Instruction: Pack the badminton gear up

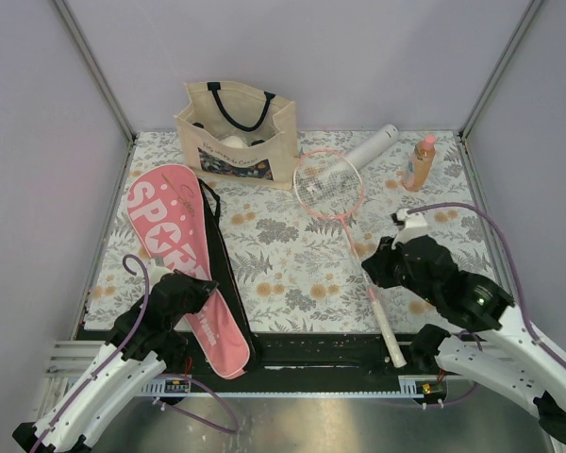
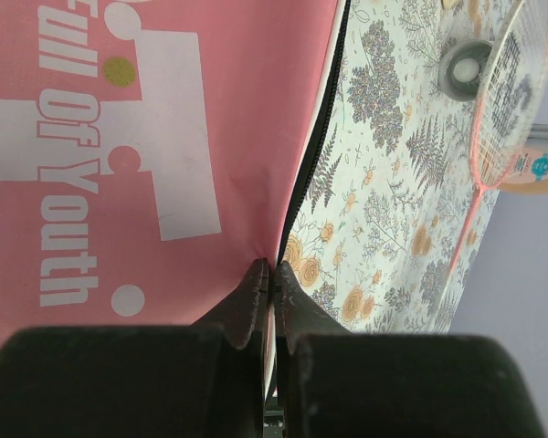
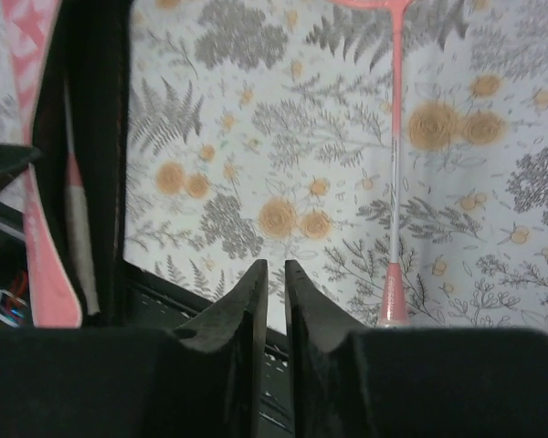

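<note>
The pink SPORT-lettered case [image 1: 174,241] lies at the left, its black zipped side open; it also fills the left wrist view [image 2: 164,137]. My left gripper [image 1: 206,288] [image 2: 272,268] is shut on the case's right edge near its narrow end. One pink-rimmed racket [image 1: 329,184] lies in the middle, its shaft [image 3: 396,164] running to a white handle [image 1: 389,335]. A pink-and-white handle [image 3: 80,237] shows inside the case's opening. The white tube [image 1: 371,148] lies at the back. My right gripper [image 1: 370,270] [image 3: 276,266] is shut and empty, left of the racket shaft. I see no shuttlecocks plainly.
A beige tote with dark straps [image 1: 238,132] stands at the back behind the case. An orange bottle with a pink cap [image 1: 419,162] stands at the back right. Floral cloth [image 1: 292,274] covers the table. Grey walls close in the sides and back.
</note>
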You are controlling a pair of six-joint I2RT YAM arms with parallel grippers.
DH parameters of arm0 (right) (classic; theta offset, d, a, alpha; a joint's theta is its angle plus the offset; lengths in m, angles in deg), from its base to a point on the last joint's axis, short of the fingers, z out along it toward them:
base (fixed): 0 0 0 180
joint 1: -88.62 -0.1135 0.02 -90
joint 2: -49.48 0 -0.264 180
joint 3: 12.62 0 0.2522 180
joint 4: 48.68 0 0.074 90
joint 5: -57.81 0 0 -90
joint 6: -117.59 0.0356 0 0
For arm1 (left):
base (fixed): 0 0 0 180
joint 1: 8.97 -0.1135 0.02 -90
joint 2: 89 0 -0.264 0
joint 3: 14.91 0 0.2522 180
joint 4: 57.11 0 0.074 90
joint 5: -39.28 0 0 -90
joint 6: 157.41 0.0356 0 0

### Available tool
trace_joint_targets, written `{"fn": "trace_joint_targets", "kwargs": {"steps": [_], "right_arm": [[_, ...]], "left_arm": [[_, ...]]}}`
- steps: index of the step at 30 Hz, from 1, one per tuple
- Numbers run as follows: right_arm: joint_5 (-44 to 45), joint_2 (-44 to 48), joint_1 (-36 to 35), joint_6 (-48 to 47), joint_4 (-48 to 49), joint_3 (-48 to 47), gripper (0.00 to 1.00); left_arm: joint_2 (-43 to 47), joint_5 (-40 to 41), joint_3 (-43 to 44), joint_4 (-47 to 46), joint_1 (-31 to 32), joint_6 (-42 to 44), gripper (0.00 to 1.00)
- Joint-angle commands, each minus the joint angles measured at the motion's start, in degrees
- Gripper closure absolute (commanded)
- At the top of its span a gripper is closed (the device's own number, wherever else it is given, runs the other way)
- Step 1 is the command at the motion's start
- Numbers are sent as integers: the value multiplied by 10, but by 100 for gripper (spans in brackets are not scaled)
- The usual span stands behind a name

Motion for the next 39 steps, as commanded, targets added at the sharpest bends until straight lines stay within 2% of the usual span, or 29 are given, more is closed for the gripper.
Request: {"fn": "trace_joint_targets", "kwargs": {"steps": [1, 3, 7, 12, 16, 19, 20, 22, 25, 28, 39], "right_arm": [[-25, -68, -4, -33, 49, 49, 70], [31, -113, -3, -44, 51, 54, 58], [81, -212, 12, -83, 76, 45, 48], [3, -337, 66, -113, 111, 29, 45], [4, -394, 87, -130, 141, 28, 46], [6, -429, 92, -143, 151, 19, 51], [9, -439, 93, -144, 151, 14, 55], [3, -448, 97, -148, 154, 6, 64], [30, -445, 97, -139, 143, -7, 87], [37, -436, 98, -141, 136, -17, 100], [111, -369, 99, -111, 116, -30, 100]], "left_arm": [[-1, 21, 29, -25, 1, 5, 100], [-1, 20, 27, -25, 0, 5, 100], [0, 17, 27, -25, 1, 7, 100], [0, 17, 28, -25, 1, 9, 100], [1, 12, 29, -25, 1, 5, 100], [2, 10, 28, -25, 1, 2, 100], [2, 11, 29, -25, 0, 2, 100], [3, 12, 27, -24, 1, 2, 100], [3, 12, 29, -25, 1, 2, 100], [3, 10, 29, -25, 1, 1, 100], [18, 13, 33, -12, 1, -2, 100]]}}
